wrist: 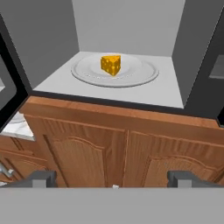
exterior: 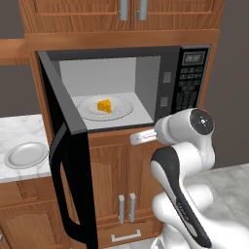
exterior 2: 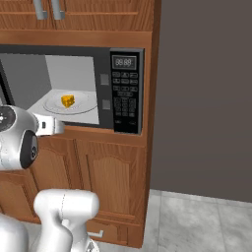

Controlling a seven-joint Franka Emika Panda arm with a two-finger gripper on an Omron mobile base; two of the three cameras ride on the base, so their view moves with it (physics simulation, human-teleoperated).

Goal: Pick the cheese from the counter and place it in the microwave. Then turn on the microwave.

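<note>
Nearest, the robot's dark two-finger end effector (wrist: pixel 113 178) hangs empty with its fingers spread wide, just outside the brown wooden cabinet front below the large black microwave (exterior: pixel 190 78). Its dark glass door (exterior: pixel 68 160) stands swung fully open. Farther in, the small orange-yellow cheese wedge with holes (wrist: pixel 111 64) sits at the centre of a round white glass plate (wrist: pixel 144 74) on the light grey floor. Placing looks done; next, closing the door, then pressing the button panel (exterior 2: pixel 125 103).
</note>
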